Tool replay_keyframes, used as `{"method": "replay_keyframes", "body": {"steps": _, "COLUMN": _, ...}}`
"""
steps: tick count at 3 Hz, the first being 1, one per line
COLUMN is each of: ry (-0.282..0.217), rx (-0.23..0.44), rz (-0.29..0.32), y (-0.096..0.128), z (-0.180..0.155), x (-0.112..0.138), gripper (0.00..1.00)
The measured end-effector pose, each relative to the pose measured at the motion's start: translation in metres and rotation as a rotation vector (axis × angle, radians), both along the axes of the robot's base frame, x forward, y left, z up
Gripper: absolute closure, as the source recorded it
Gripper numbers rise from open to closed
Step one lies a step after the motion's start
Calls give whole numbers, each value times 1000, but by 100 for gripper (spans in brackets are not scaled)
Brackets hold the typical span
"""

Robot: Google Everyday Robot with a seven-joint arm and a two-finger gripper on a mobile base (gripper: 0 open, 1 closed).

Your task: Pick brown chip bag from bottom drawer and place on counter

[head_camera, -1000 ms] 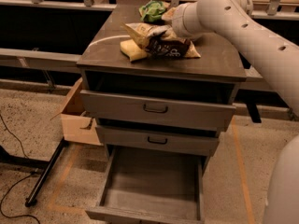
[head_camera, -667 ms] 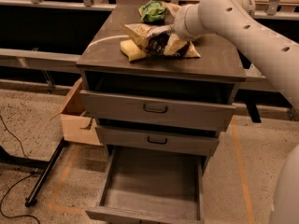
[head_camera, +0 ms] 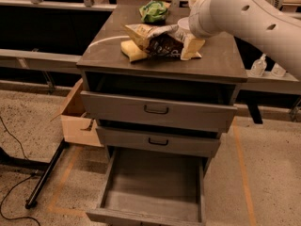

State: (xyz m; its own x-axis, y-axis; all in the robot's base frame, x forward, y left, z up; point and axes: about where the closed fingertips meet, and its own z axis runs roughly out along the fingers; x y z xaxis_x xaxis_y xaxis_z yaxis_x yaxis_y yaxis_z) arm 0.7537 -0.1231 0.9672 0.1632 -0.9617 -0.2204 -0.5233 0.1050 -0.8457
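Arm [head_camera: 254,18]: large white arm, reaching in from the upper right across the back of the cabinet top; it hides the right rear corner.
Counter [head_camera: 106,55]: glossy grey-brown top. Its left front part is bare; its middle carries all three small items.
Bottom drawer [head_camera: 153,192]: pulled fully out, lowest of three; nothing shows inside it.
Upper drawers [head_camera: 157,109]: two, with dark handles, both part-way out but not in the path of any move on the top.
Cardboard box [head_camera: 77,121]: on the floor against the cabinet's left side, well apart from the work.
Brown chip bag [head_camera: 160,42]: on the counter near its middle, lying crumpled with its dark centre facing the camera and one pale end raised to the left.
Handling, bag: judged light, soft and crinkly, with slick foil and breakable contents. A pinch on a flat sealed end should hold better than one on the puffed middle.
Green snack bag [head_camera: 154,11]: just behind the brown bag, near the rear edge (close enough to be nudged by a careless withdrawal).
Yellow sponge [head_camera: 131,52]: touching the brown bag's front left and partly under it.
Gripper [head_camera: 183,31]: at the bag's right end, well above the counter. Whether it is open, closed or holding the bag cannot be told.
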Motion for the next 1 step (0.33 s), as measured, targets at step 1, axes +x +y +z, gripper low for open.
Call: {"method": "replay_keyframes", "body": {"steps": 1, "ry": 0, "rx": 0, "rz": 0, "y": 0, "z": 0, "x": 0, "gripper": 0}}
